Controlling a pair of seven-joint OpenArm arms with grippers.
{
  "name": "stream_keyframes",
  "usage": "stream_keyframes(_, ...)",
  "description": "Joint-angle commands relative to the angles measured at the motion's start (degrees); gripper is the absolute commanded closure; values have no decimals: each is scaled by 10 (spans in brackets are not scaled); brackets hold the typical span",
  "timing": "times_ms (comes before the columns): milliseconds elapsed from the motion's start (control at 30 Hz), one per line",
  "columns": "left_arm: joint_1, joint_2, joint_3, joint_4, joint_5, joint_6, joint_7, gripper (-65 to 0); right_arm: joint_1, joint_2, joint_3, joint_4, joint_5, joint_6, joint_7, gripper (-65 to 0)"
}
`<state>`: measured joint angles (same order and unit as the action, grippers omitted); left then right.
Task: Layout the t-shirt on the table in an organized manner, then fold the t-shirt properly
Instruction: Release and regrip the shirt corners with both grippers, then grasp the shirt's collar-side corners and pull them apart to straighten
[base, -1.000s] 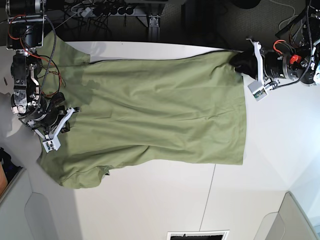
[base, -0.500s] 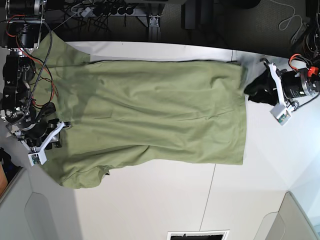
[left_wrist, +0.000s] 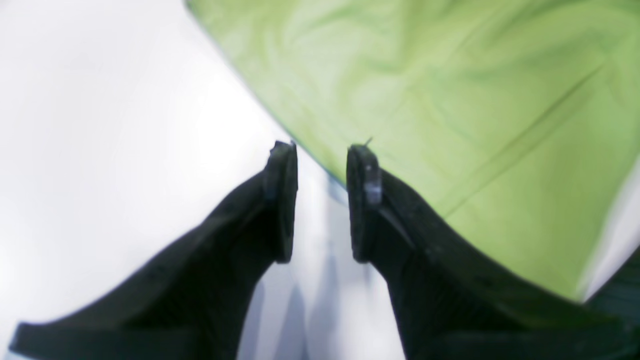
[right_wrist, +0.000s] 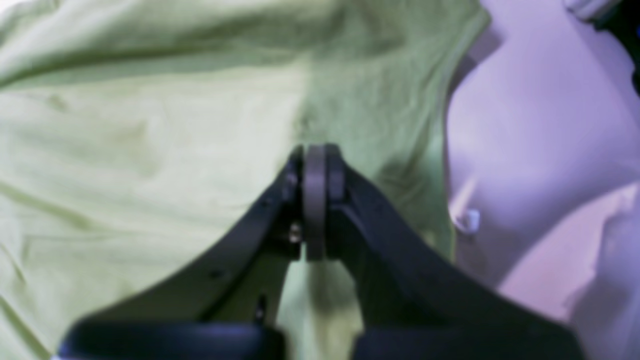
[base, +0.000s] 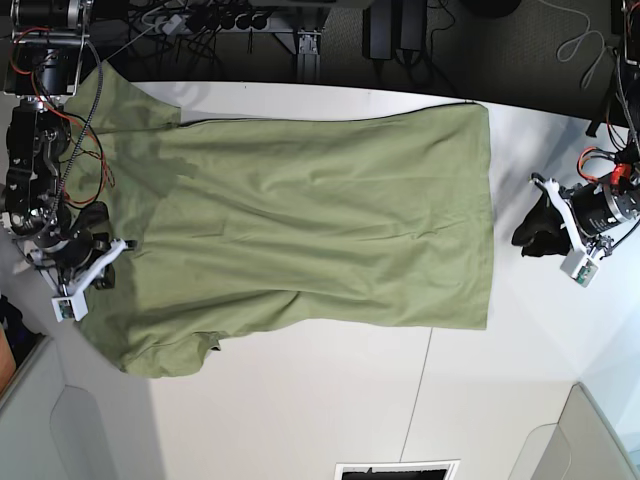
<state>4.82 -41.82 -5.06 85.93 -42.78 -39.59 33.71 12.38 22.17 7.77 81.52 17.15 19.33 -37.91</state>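
Note:
The olive-green t-shirt (base: 320, 220) lies spread flat across the white table (base: 320, 400), sleeves at the left and hem at the right. My left gripper (base: 535, 232) hangs over bare table just right of the hem. In the left wrist view it (left_wrist: 322, 150) is open with nothing between its black fingers (left_wrist: 282, 170), beside the t-shirt (left_wrist: 450, 75) edge and above the table (left_wrist: 100, 100). My right gripper (base: 100, 272) is over the shirt's left edge by the lower sleeve. In the right wrist view it (right_wrist: 315, 150) is shut, above the t-shirt (right_wrist: 150, 125); no cloth shows between the pads.
A thin dark seam (base: 425, 370) crosses the table near the front. Cables and a power strip (base: 210, 20) lie beyond the far edge. Grey panels (base: 75, 430) stand at the front corners. A dark slot (base: 395, 470) sits at the front edge.
The left gripper has let go of the hem's far corner and drawn off to the right, onto bare table. The right gripper shifted slightly left and has shut.

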Motion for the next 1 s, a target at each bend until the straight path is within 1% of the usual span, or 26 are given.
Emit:
stream_keyframes(0,-34,-4,2,-19,-10,0,-13,-171,16,5,3,9,13,3,19,0)
stream_keyframes(67,-79,14,19,-67,-10,-1,-14,-120,21,-4,3,9,26,4,21,0)
stream_keyframes(133,-114,32,34,-102,-9,-1,-13,-87,22,-19,3,9,26,5,21,0)
stream_keyframes(167,-129,41,43,-117,-5,-1,-14,-82,22,-28,3,7,26,7,21,0)
stream_keyframes(267,-173,69,77,-165,16,-1,-14,-81,22,-53,3,-12,25,31,21,0)
stream_keyframes(333,-201,89,104,-204,31,-1,-14,-81,22,-65,3,-29,19,36,20,0)
stream_keyframes(400,-229,107,136,-249,48,-1,-14,-81,22,-70,3,-45,6,36,16,0)
stream_keyframes(467,-254,120,165,-293,68,0,-22,-81,21,-68,4,-57,-2,36,12,0)
stream_keyframes(600,-284,126,198,-366,96,0,-63,-81,21,-68,4,-62,-18,36,20,0)
stream_keyframes(633,-290,126,198,-380,101,10,-67,-81,21,-67,4,-62,-18,36,26,0)
stream_keyframes(700,-305,126,198,-400,110,47,-67,-81,23,-68,4,-64,-25,36,40,0)
stream_keyframes(733,-315,126,198,-408,115,56,-67,-81,26,-68,4,-68,-30,36,47,0)
stream_keyframes(867,-351,126,198,-417,127,60,-65,-81,62,-68,4,-109,-43,36,59,0)
stream_keyframes(967,-375,126,198,-417,125,59,-37,-82,91,-68,4,-139,-43,36,60,0)
